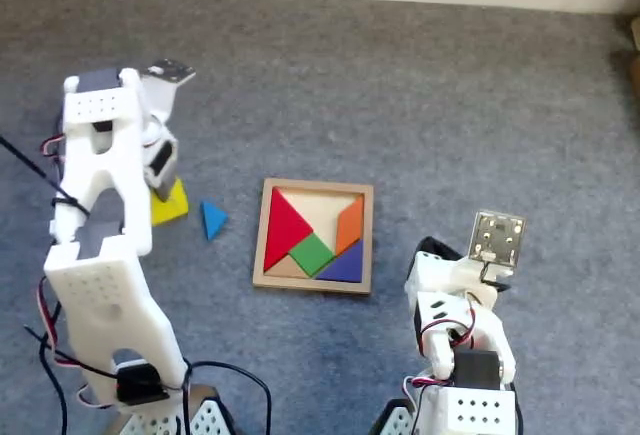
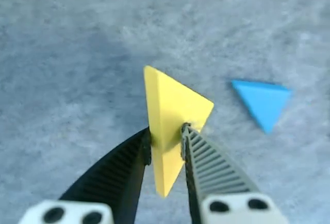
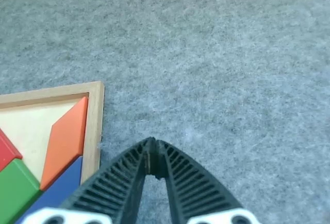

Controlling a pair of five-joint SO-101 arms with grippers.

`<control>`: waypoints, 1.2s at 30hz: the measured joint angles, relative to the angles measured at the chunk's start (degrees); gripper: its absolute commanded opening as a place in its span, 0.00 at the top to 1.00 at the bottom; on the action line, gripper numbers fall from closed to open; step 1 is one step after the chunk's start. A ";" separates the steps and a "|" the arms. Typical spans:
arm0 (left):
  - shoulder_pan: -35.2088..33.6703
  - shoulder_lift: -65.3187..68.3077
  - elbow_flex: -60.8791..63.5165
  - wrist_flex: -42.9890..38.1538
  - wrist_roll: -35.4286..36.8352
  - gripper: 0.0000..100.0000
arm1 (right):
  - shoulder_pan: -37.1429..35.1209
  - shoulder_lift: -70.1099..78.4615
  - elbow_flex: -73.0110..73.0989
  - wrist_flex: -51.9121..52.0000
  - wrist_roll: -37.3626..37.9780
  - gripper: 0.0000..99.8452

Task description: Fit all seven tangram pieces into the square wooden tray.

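Observation:
The square wooden tray (image 1: pixel 366 240) lies mid-table holding a red triangle (image 1: pixel 285 223), an orange parallelogram (image 1: pixel 349 225), a green square (image 1: pixel 312 252) and a dark blue triangle (image 1: pixel 345 265). In the right wrist view, the tray's corner (image 3: pixel 96 126) sits beside my right gripper (image 3: pixel 153 158), which is shut on nothing over the carpet. My left gripper (image 2: pixel 166 140) is closing on the yellow triangle (image 2: pixel 170 112), tilted on edge. From above, that yellow triangle (image 1: pixel 170 202) peeks out beside the left arm, left of the tray. A light blue triangle (image 1: pixel 212 220) lies flat between them, also seen as the light blue triangle (image 2: pixel 262 102).
Grey carpet (image 1: pixel 400 95) covers the table all around. The right arm (image 1: pixel 465 335) is folded near the front, just right of the tray. Cables trail at the left arm's base (image 1: pixel 130 385).

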 measured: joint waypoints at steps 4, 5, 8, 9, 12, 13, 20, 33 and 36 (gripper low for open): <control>3.08 0.00 0.09 1.05 1.23 0.90 | 0.00 0.00 0.00 0.00 0.00 1.00; 3.52 0.00 0.09 1.05 1.32 0.90 | 0.00 0.00 0.00 0.00 0.00 1.00; 3.69 0.00 0.09 1.23 1.58 0.96 | 0.00 0.00 0.00 0.00 0.00 1.00; 3.78 -0.09 0.09 1.41 1.67 0.97 | 0.00 0.00 0.00 0.00 0.00 1.00; 4.22 -0.79 0.09 1.58 1.67 0.99 | 0.00 0.00 0.00 0.00 0.00 1.00; 4.22 -0.88 0.09 1.58 1.67 0.99 | 0.00 0.00 0.00 0.00 0.00 1.00; 5.27 -1.41 0.00 4.04 1.67 0.99 | 0.00 0.00 0.00 0.00 0.00 1.00; 7.47 -1.76 0.00 5.63 4.31 0.99 | 0.00 0.00 0.00 0.00 0.00 1.00; 8.88 -1.76 -0.09 6.24 4.57 0.99 | 0.00 0.00 0.00 0.00 0.00 1.00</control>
